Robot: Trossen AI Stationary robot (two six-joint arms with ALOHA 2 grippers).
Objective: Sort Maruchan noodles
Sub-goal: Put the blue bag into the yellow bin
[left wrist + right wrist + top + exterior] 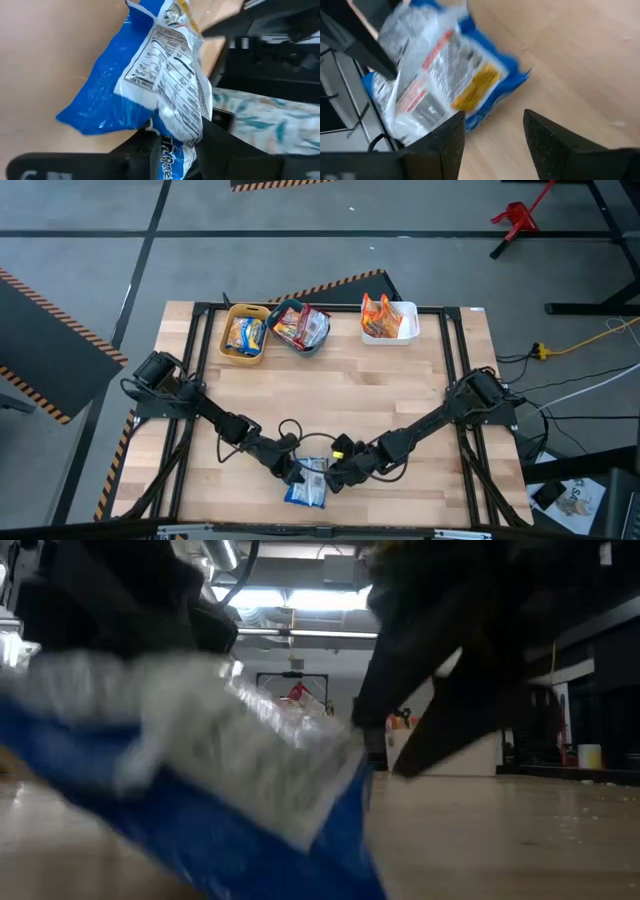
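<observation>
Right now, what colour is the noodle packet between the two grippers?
Blue and white, with black print; the noodle packet shows best in the left wrist view.

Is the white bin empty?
No, the white bin at the table's far edge holds orange noodle packets.

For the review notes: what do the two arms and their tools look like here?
Both arms, the left arm and the right arm, are dark, slim and jointed, rising from bulkier black bases at the table's sides. A thin black cable loops near the left tool. The right tool has a yellow patch just behind it. Its two fingers are flat, dark, tapering blades.
</observation>
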